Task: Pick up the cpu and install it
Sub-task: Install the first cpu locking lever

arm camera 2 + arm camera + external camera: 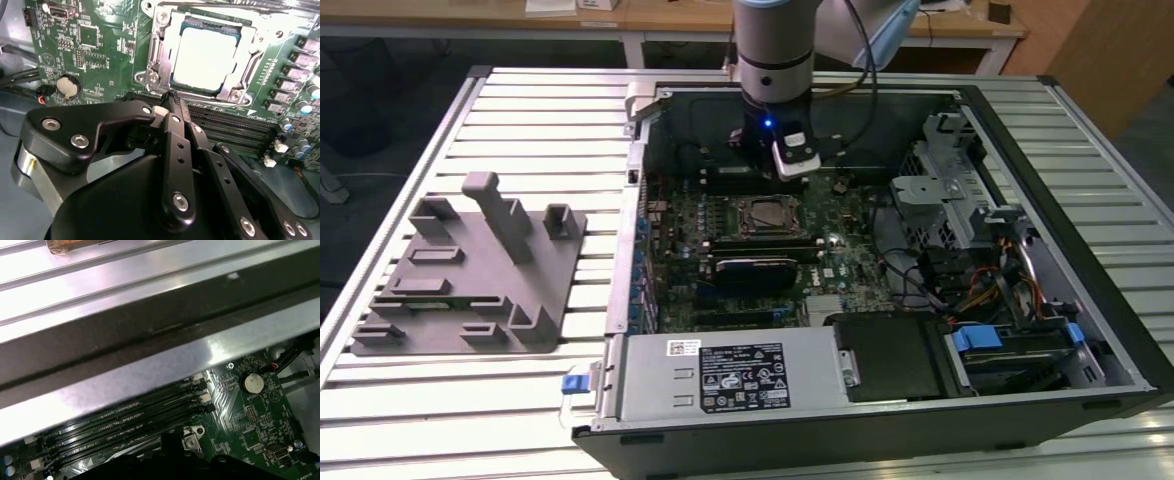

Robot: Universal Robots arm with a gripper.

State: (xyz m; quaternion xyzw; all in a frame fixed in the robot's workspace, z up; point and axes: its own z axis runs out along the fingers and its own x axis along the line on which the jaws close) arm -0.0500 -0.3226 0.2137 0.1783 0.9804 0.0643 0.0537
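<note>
The cpu (207, 57) is seated in the socket (200, 50) at upper centre; the gripper (172, 107) is closed, empty — 1 step remains: securing is judged outstanding.

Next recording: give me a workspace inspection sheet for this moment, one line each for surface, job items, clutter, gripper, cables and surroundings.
Surface: slatted metal table carrying an open computer case.
Job items: cpu lies in the socket on the motherboard; the socket frame looks open.
Clutter: grey fixture plate with upright pegs beside the case, on the exterior view's left.
Gripper: gripper empty, fingers together, over the memory slots next to the socket.
Cables: bundled wires by the drive bays; a cable runs along the arm.
Surroundings: wooden desks behind the table.
</note>
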